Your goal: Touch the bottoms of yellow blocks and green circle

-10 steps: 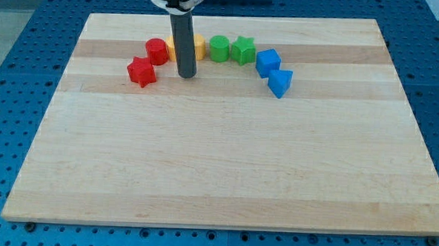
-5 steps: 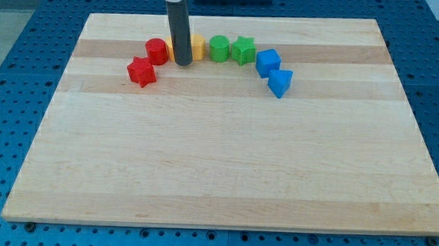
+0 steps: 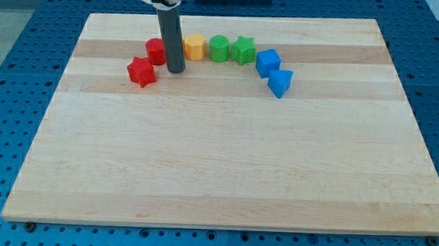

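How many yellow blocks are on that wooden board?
1 visible: a yellow block in the top row, left of the green circle. My tip stands just left of it; the rod may hide another.

Place: you are looking at a robotics lab.
Evidence: a wooden bench (image 3: 225, 153) sits on a blue perforated mounting plate (image 3: 22, 48) studded with fixing holes.
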Robot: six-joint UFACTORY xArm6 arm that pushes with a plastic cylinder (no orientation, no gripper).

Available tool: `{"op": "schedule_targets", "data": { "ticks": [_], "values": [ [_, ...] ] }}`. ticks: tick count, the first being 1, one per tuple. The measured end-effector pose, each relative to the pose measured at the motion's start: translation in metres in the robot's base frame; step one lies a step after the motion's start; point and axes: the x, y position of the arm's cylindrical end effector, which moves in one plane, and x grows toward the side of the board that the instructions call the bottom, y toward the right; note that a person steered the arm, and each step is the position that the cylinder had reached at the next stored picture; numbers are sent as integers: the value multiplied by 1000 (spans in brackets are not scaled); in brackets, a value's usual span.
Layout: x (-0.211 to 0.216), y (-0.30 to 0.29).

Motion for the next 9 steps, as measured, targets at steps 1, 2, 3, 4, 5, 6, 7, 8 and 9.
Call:
{"op": "schedule_targets", "data": {
  "ticks": [1, 2, 3, 4, 5, 6, 7, 8, 9],
  "values": [
    [-16, 5],
    [-24, 7],
    [-24, 7],
    [-22, 7],
    [-9, 12],
    [-9, 18],
    [-9, 36],
    [-9, 36],
    [-25, 36]
  ]
}}
